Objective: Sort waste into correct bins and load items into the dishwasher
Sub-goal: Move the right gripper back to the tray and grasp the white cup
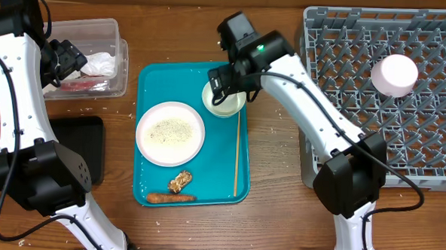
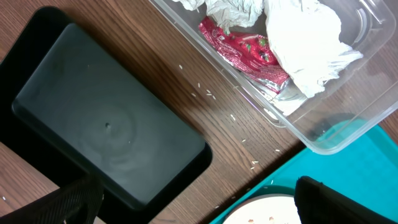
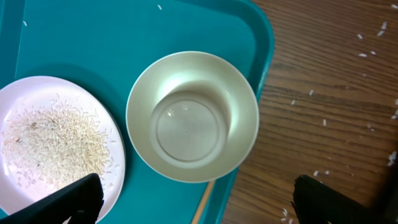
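Observation:
My right gripper (image 1: 226, 86) hangs open just above an empty pale bowl (image 3: 193, 115) at the teal tray's (image 1: 153, 84) back right corner, its fingers (image 3: 74, 199) spread wide and touching nothing. A plate (image 1: 170, 132) with rice grains stands beside the bowl, and a thin wooden stick (image 1: 237, 152) lies along the tray's right edge. A brown lump (image 1: 180, 182) and a carrot (image 1: 171, 199) lie at the tray's front. My left gripper (image 1: 66, 58) is open and empty beside the clear tub (image 2: 323, 134), which holds tissues (image 2: 305, 43) and a red wrapper (image 2: 242, 50). The black tray (image 2: 106, 118) is bare.
The grey dish rack (image 1: 338, 85) fills the right side, with one pale round dish (image 1: 395, 74) upside down on its pegs. Loose rice grains (image 3: 373, 37) are scattered on the wooden table around the teal tray.

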Tool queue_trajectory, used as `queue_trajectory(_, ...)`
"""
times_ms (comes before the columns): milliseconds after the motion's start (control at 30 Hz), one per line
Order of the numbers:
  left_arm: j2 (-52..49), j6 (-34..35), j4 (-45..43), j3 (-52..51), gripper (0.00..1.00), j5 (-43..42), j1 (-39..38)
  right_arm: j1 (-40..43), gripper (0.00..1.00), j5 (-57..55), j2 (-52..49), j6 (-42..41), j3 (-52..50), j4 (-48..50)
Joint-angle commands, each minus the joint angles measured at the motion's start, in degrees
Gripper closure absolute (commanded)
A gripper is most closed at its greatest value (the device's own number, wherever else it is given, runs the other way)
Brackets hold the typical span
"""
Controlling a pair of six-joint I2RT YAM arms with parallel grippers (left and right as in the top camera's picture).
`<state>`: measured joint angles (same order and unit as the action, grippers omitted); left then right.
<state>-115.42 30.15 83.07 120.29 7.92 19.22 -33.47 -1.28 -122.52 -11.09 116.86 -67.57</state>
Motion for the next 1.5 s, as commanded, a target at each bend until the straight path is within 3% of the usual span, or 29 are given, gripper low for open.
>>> queue_trajectory(0,-0.63,1.4,0.02,-0.17,0.0,-0.24,-0.13,-1.6,0.0,-1.64,0.72,-0.94,-2.95,3.34)
queue_trajectory(167,-0.63,1.4,0.02,-0.17,0.0,-0.24,-0.13,-2.69,0.0,-1.66,-0.74,-0.96,-5.99,9.05)
queue_trajectory(700,-0.63,1.4,0.02,-0.17,0.0,-0.24,-0.13,-2.8,0.0,-1.66,-6.27,-2.47,-6.03,9.64)
queue_trajectory(867,-0.63,1.4,0.02,-0.17,0.0,-0.24,-0.13,-2.8,0.17,-1.66,-6.29,-2.49,-6.01,9.64)
queue_trajectory(967,-0.63,1.4,0.02,-0.17,0.0,-0.24,-0.13,-2.8,0.21,-1.7,-6.32,-2.47,-6.01,9.97)
queue_trajectory(1267,-0.63,1.4,0.02,-0.17,0.0,-0.24,-0.13,-2.78,0.13,-4.04,-8.13,-2.49,-6.01,13.38)
queue_trajectory(1467,-0.63,1.4,0.02,-0.17,0.0,-0.24,-0.13,-2.8,0.14,-4.04,-9.29,-2.67,-6.01,13.25)
